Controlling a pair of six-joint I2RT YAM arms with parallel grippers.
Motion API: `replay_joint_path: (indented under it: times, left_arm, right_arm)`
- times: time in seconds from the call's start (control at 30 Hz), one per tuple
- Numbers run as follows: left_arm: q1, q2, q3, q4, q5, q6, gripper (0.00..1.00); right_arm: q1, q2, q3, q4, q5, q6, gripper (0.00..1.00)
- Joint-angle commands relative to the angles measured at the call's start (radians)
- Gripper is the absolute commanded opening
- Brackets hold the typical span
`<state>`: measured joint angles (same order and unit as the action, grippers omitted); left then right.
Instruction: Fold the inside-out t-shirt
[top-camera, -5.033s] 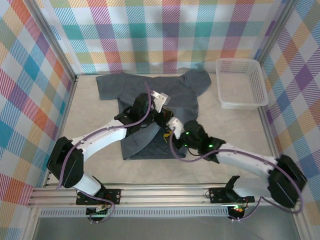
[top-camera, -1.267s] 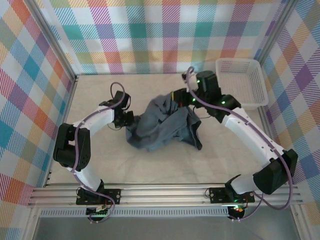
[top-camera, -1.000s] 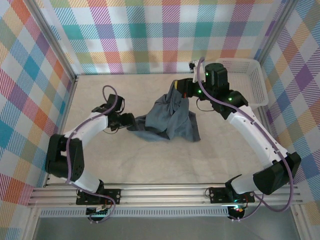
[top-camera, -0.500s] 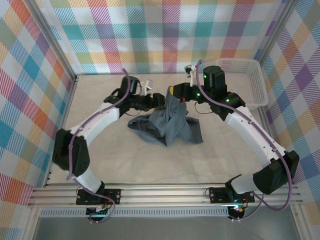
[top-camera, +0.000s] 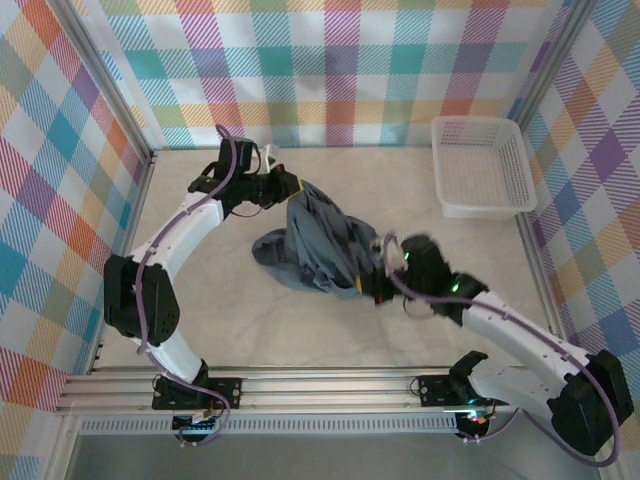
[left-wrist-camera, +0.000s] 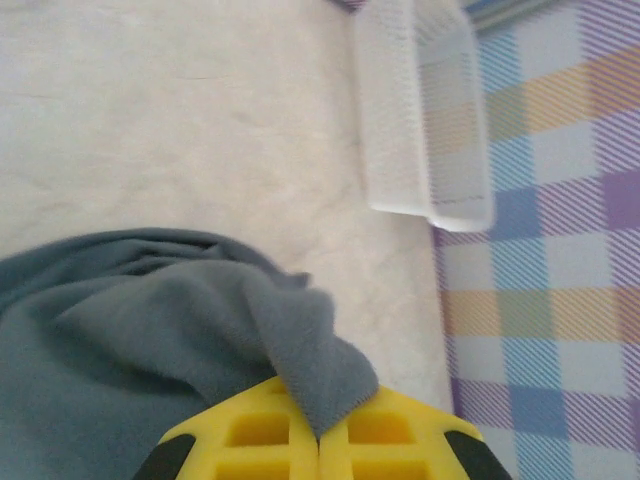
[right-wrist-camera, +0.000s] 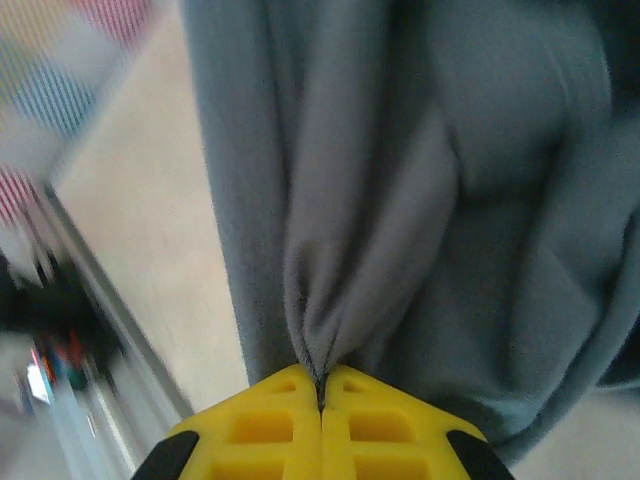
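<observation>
basket (top-camera: 485, 208) rear rt; grey t-shirt (top-camera: 320, 245) bunched well apart from it

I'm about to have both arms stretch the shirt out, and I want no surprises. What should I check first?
1. The left pincer is shut on the t-shirt: ok.
2. The right pincer is shut on the t-shirt: ok.
3. The t-shirt lies flat: not ok, it is bunched and rumpled between the pincers.
4. Which edge each pincer holds: cannot tell.
5. The white basket is apart from the cloth: ok.
</observation>
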<state>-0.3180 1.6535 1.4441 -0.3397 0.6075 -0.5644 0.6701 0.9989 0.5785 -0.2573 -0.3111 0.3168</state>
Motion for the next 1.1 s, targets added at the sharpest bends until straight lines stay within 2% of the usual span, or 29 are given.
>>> replay_joint_path:
  times: [0.0,0.03,0.07,0.1,0.13,0.17,0.3,0.53,0.63,0.67,0.7,0.77,0.8,0.83,0.9,0.97,1.07]
  left_arm:
    - [-0.019,-0.057,0.008,0.041,0.046,0.007,0.0]
    - [-0.029,-0.058,0.005,0.028,0.052,0.033,0.0]
    - [-0.041,-0.058,0.004,0.003,0.059,0.068,0.0]
    - [-0.054,-0.056,0.002,-0.025,0.066,0.102,0.0]
    - [-0.065,-0.056,-0.002,-0.045,0.071,0.131,0.0]
    - [-0.078,-0.059,-0.011,-0.064,0.076,0.156,0.0]
    - [-0.101,-0.1,-0.068,-0.078,0.053,0.178,0.0]
    - [-0.11,-0.164,-0.082,-0.073,0.073,0.199,0.0]
    - [-0.112,-0.164,-0.063,-0.103,0.083,0.213,0.0]
    - [-0.111,-0.164,-0.059,-0.116,0.064,0.213,0.0]
    - [-0.111,-0.168,-0.054,-0.129,0.037,0.212,0.0]
    - [-0.101,-0.179,-0.04,-0.193,-0.089,0.225,0.0]
    - [-0.087,-0.183,-0.037,-0.229,-0.161,0.23,0.0]
    - [-0.057,-0.189,-0.044,-0.26,-0.231,0.233,0.0]
    - [0.016,-0.196,-0.099,-0.27,-0.335,0.252,0.0]
    - [0.08,-0.171,-0.203,-0.185,-0.366,0.327,0.0]
    - [0.134,-0.059,-0.232,-0.162,-0.292,0.376,0.0]
  right_arm:
    - [0.028,-0.003,-0.045,-0.01,0.021,-0.034,0.06]
    - [0.029,0.003,-0.012,-0.026,0.029,-0.045,0.13]
    - [0.028,0.014,0.033,-0.043,0.052,-0.069,0.28]
    - [0.026,0.031,0.093,-0.063,0.092,-0.089,0.47]
    - [0.026,0.054,0.145,-0.077,0.135,-0.104,0.6]
    - [0.024,0.088,0.202,-0.079,0.171,-0.125,0.69]
    - [-0.013,0.287,0.41,-0.08,0.235,-0.177,0.76]
    - [-0.083,0.56,0.539,0.112,0.228,-0.222,0.78]
    - [-0.086,0.686,0.647,0.093,0.069,-0.242,0.76]
    - [-0.086,0.722,0.683,0.072,0.017,-0.225,0.69]
    - [-0.086,0.744,0.711,0.058,-0.018,-0.206,0.6]
    - [-0.086,0.744,0.735,0.032,-0.043,-0.157,0.21]
    - [-0.086,0.718,0.727,0.026,-0.041,-0.14,0.07]
    - [-0.088,0.675,0.712,0.026,-0.053,-0.125,0.0]
    - [-0.102,0.556,0.662,0.063,-0.14,-0.079,0.0]
    - [-0.146,0.445,0.607,0.162,-0.312,0.045,0.0]
    - [-0.22,0.411,0.584,0.313,-0.558,0.269,0.0]
